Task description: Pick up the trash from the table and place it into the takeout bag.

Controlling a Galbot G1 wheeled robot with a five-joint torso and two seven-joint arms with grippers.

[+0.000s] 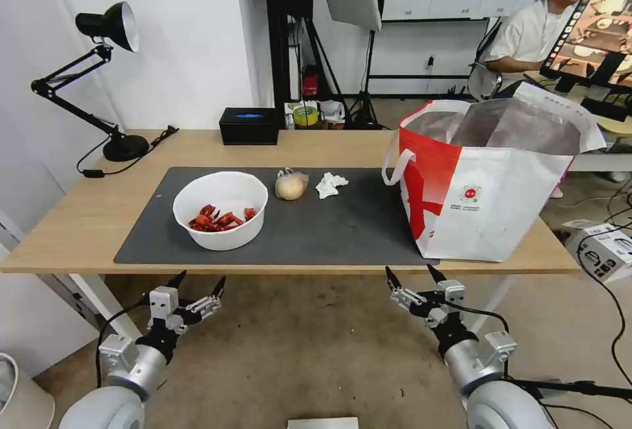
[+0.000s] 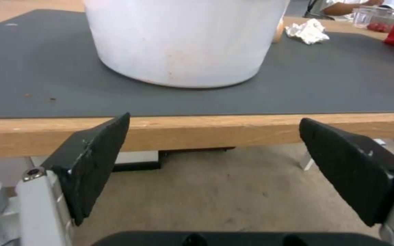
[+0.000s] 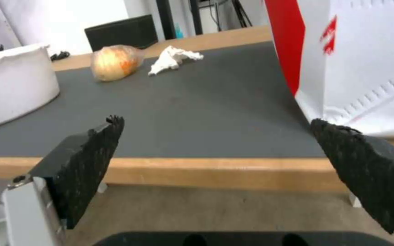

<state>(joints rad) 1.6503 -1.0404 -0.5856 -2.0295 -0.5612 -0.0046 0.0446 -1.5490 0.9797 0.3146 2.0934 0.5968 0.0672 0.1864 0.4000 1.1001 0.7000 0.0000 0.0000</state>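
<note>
Black desk lamp [image 1: 105,80], black tissue box [image 1: 249,126], monitor [image 1: 596,31]

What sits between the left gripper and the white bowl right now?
Nothing visible. The left gripper hangs open below the table's near edge, and the bowl sits just beyond on the grey mat.

Silver-grey jointed arms, black cables, black textured fingers [image 3: 87,160], white mounts.
</note>
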